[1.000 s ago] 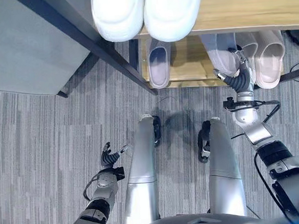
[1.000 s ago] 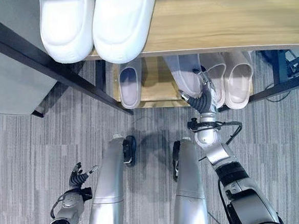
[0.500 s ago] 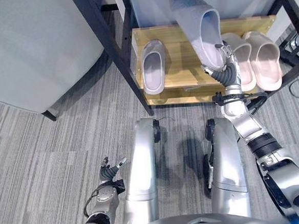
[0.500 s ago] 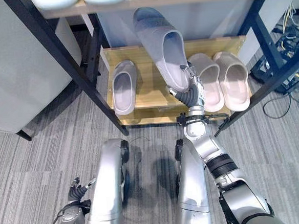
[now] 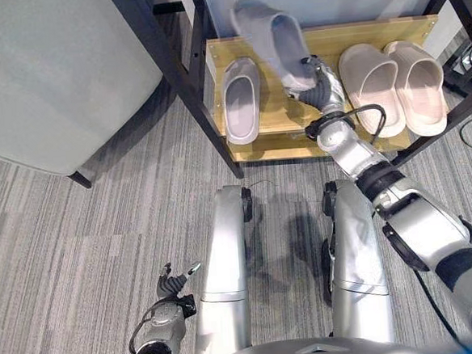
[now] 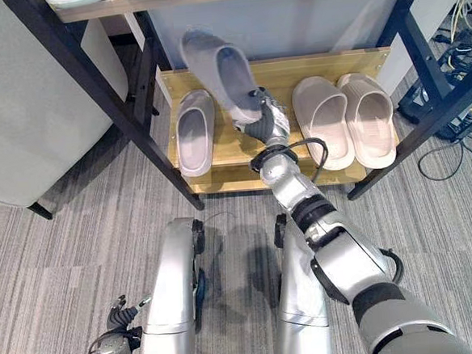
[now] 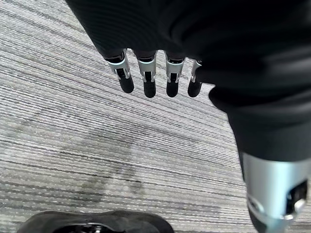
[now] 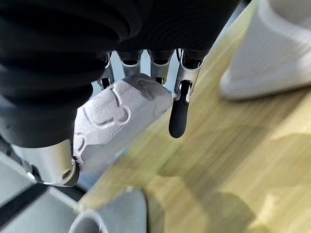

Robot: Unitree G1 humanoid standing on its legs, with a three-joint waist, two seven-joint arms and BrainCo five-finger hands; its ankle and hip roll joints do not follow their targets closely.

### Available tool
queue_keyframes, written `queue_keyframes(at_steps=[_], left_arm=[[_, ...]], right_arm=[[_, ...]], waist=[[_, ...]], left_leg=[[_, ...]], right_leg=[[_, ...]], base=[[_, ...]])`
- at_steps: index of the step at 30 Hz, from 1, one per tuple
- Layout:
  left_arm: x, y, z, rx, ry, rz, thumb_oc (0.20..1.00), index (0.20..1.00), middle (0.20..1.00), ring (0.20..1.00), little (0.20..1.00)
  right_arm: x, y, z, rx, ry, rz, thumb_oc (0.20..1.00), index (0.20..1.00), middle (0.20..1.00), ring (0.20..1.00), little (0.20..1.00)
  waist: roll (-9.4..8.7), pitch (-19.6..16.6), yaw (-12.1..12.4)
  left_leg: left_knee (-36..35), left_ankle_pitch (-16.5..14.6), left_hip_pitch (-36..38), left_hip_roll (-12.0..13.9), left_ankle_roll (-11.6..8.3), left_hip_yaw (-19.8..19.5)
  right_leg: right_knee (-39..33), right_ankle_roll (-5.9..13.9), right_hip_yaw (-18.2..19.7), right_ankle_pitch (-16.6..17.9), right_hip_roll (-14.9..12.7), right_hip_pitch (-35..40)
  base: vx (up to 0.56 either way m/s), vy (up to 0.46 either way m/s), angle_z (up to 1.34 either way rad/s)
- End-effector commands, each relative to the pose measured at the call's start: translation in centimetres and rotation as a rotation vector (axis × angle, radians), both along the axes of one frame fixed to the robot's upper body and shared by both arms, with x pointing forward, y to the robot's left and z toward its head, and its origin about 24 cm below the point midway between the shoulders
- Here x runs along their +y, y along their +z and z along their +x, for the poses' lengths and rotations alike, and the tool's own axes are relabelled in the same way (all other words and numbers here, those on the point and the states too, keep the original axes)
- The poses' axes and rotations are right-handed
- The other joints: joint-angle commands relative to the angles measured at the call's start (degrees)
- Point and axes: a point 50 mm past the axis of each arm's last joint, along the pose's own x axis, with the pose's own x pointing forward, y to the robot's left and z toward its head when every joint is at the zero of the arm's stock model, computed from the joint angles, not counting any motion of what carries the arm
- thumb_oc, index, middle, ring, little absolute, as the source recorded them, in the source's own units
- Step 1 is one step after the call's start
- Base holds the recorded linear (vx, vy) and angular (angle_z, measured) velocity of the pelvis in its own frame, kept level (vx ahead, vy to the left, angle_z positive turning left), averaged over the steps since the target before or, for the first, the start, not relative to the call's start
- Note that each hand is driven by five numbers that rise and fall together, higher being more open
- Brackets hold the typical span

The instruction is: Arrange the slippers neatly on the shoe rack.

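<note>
On the low wooden shelf (image 5: 281,133) of the black-framed shoe rack (image 5: 182,75), a single grey slipper (image 5: 241,100) lies at the left and a beige slipper pair (image 5: 393,86) at the right. Between them, the right hand (image 5: 324,98) holds another grey slipper (image 5: 273,41) above the shelf.

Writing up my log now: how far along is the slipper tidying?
Done: a beige pair and one grey slipper lie flat on the wooden shelf. In hand: the right hand grips the second grey slipper, raised and tilted above the gap between them. Left: setting it down beside its mate. The left hand hangs open near the floor.
</note>
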Motion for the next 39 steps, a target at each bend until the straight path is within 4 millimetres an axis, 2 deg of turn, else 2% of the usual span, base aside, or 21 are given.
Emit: queue_keyframes(at_steps=[1,7,9,10,11,13,17,18,20,25,26,27,34,39], left_arm=[[0.2,-0.4,-0.7,0.036,-0.020,0.013,1.000,1.000,1.000,1.000,1.000],[0.1,-0.6,-0.9,0.064,-0.026,0.033,1.000,1.000,1.000,1.000,1.000],[-0.2,-1.0,-1.4,0.078,0.030,-0.022,1.000,1.000,1.000,1.000,1.000],[-0.4,-1.5,-2.0,0.076,0.165,-0.130,1.000,1.000,1.000,1.000,1.000],[-0.6,-1.5,-1.9,0.069,0.187,-0.152,1.000,1.000,1.000,1.000,1.000],[-0.6,-1.4,-1.7,0.069,0.177,-0.143,1.000,1.000,1.000,1.000,1.000],[-0.5,-1.6,-2.2,0.102,0.142,-0.103,1.000,1.000,1.000,1.000,1.000],[-0.6,-1.8,-2.4,0.108,0.160,-0.119,1.000,1.000,1.000,1.000,1.000],[-0.9,-2.1,-2.9,0.116,0.243,-0.176,1.000,1.000,1.000,1.000,1.000],[-0.9,-2.1,-2.9,0.112,0.221,-0.166,1.000,1.000,1.000,1.000,1.000],[-1.0,-2.1,-2.9,0.115,0.212,-0.163,1.000,1.000,1.000,1.000,1.000],[-1.1,-2.2,-3.1,0.124,0.206,-0.164,1.000,1.000,1.000,1.000,1.000],[-0.9,-2.7,-4.5,0.181,0.198,-0.131,1.000,1.000,1.000,1.000,1.000],[-1.1,-3.0,-5.5,0.210,0.220,-0.125,1.000,1.000,1.000,1.000,1.000]], right_arm=[[1.1,3.2,-0.2,-0.112,0.047,0.055,0.200,0.200,0.200,0.200,0.200],[1.2,1.1,0.0,-0.038,0.000,0.091,0.200,0.200,0.200,0.200,0.200],[1.2,0.8,0.1,-0.029,-0.011,0.080,0.200,0.200,0.200,0.200,0.200],[1.4,0.0,-0.2,-0.002,-0.014,0.071,0.200,0.200,0.200,0.200,0.200],[1.5,-0.4,-0.3,0.008,-0.013,0.071,0.200,0.200,0.200,0.200,0.200],[1.1,-1.7,-0.7,0.034,-0.034,0.085,0.200,0.200,0.200,0.200,0.200],[1.0,-2.7,-1.2,0.047,-0.045,0.125,0.200,0.200,0.200,0.200,0.200],[1.0,-2.9,-1.3,0.047,-0.045,0.138,0.200,0.200,0.200,0.200,0.200],[0.9,-4.7,-2.2,0.082,-0.046,0.151,0.200,0.200,0.200,0.200,0.200],[-0.5,-4.8,-2.3,0.085,-0.080,0.149,0.200,0.200,0.200,0.200,0.200],[-0.6,-4.8,-2.2,0.086,-0.087,0.163,0.956,0.956,0.956,0.956,0.956],[-0.5,-4.6,-2.1,0.082,-0.089,0.185,1.000,1.000,1.000,1.000,1.000],[-0.3,-3.8,-2.9,0.001,-0.072,0.314,1.000,1.000,1.000,1.000,1.000],[0.5,-4.2,-4.6,-0.026,-0.008,0.528,1.000,1.000,1.000,1.000,1.000]], waist=[[-0.23,-0.09,1.47],[-0.09,0.21,1.24],[-0.13,0.20,1.15],[-0.16,0.18,0.89],[-0.11,0.20,0.86],[-0.09,-0.23,0.75],[-0.19,-0.35,0.60],[-0.23,-0.30,0.55],[-0.30,-0.23,0.41],[0.21,-0.08,0.76],[0.30,-0.08,0.77],[0.46,-0.06,0.81],[1.08,0.83,0.90],[1.39,1.24,0.85]], left_leg=[[0.62,-0.04,0.04,-0.12,5.59,0.25],[1.59,-0.42,-0.36,0.03,5.75,0.59],[1.82,-0.57,-0.35,0.07,5.81,0.68],[2.06,-0.90,-0.13,0.11,5.89,0.63],[2.08,-0.97,0.05,0.14,5.91,0.65],[2.60,-1.47,0.77,0.17,5.90,0.79],[3.50,-2.08,1.27,0.29,6.00,0.81],[3.58,-2.19,1.54,0.28,6.05,0.84],[4.30,-2.57,2.56,0.58,6.23,0.74],[6.31,-3.23,3.35,0.62,6.28,0.98],[6.60,-3.23,3.18,0.55,6.35,0.99],[7.02,-3.29,2.98,0.34,6.39,1.10],[8.78,-3.62,2.75,-0.15,6.57,1.42],[9.73,-3.50,2.54,-0.67,6.47,1.45]], right_leg=[[0.42,-2.21,2.21,10.28,0.66,2.57],[1.30,-2.35,2.75,10.22,0.92,2.29],[1.55,-2.32,2.87,10.31,0.97,2.25],[1.55,-2.39,2.84,10.16,1.04,2.39],[1.54,-2.40,2.83,10.12,1.02,2.54],[1.78,-2.28,2.85,10.02,1.12,3.27],[2.34,-2.10,3.06,10.10,1.30,3.88],[2.35,-2.13,3.20,10.08,1.44,4.05],[2.64,-2.04,3.05,10.12,1.61,4.97],[3.78,-1.22,3.57,10.10,1.17,5.52],[4.06,-1.23,3.74,10.12,1.26,5.39],[4.71,-1.30,4.00,10.11,1.37,5.24],[6.70,-1.29,4.77,10.02,1.34,5.55],[7.76,-1.48,5.08,9.75,1.10,5.91]], base=[[0.00,0.000,0.00],[0.00,0.000,0.00],[0.00,0.000,0.00],[0.00,0.000,0.00],[0.04,0.010,-0.03],[0.05,0.004,-0.04],[0.02,-0.003,-0.07],[0.01,-0.002,-0.04],[0.02,0.002,-0.03],[0.04,-0.008,-0.10],[0.03,0.007,0.02],[0.00,0.000,0.00],[0.02,0.004,0.01],[0.00,0.000,0.00]])
